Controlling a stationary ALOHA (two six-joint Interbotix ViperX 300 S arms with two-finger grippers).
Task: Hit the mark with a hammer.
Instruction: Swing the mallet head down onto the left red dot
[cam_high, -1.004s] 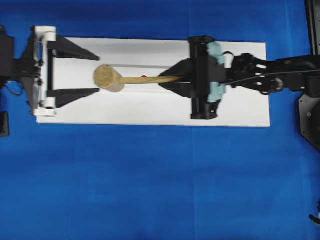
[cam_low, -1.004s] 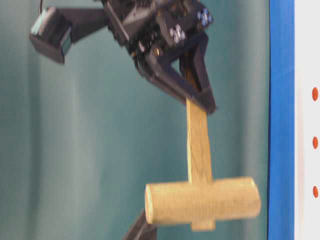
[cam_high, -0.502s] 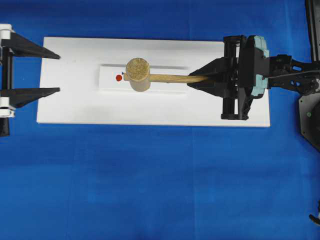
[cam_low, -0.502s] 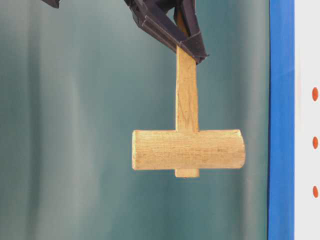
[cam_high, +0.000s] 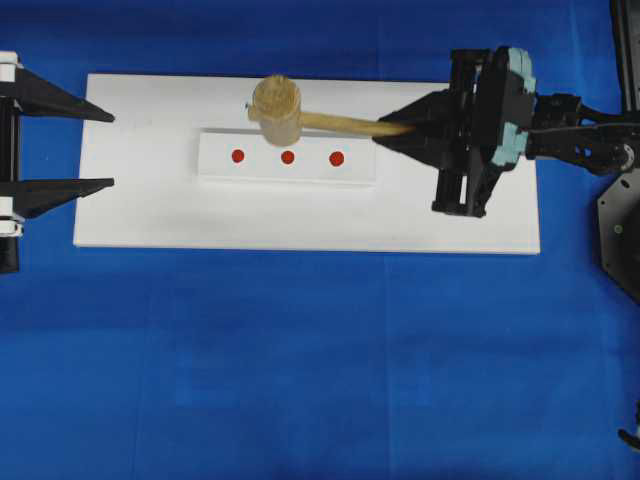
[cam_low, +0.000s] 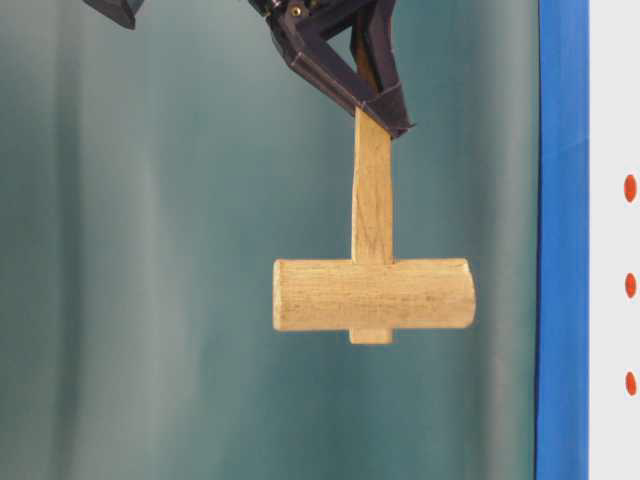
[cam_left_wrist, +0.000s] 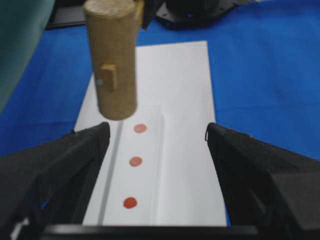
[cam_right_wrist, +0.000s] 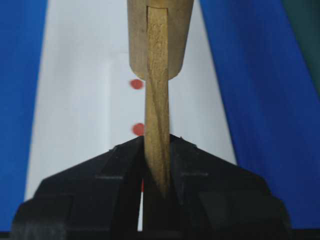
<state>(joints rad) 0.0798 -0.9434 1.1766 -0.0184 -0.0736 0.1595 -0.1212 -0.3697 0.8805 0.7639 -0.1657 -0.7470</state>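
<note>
Your table (cam_high: 300, 380) is covered in blue cloth, and a white board (cam_high: 150, 215) lies on it. Take that board as your landmark. A narrower white strip (cam_high: 215, 165) rests on the board near its middle, and three red marks sit in a row along the strip: a left mark (cam_high: 238, 156), a middle mark (cam_high: 288, 157) and a right mark (cam_high: 337, 158) in the overhead view.

Your right arm reaches in over the board's right end. Its right pincer (cam_high: 385, 133) is clamped on the thin flat handle of the hammer (cam_high: 276, 108); the right wrist view shows both jaws pressed against the handle's two faces. The hammer is held in the air above the board, the handle running level toward the board's left end. The thick cylindrical head hangs above the strip's far edge, beyond the row of marks in the overhead view, between the left and middle marks along the row. From table level you see the head clear of the board, with a gap between them.

Your left pincer (cam_high: 100, 150) hangs at the board's left end with its jaws spread wide and nothing between them.
</note>
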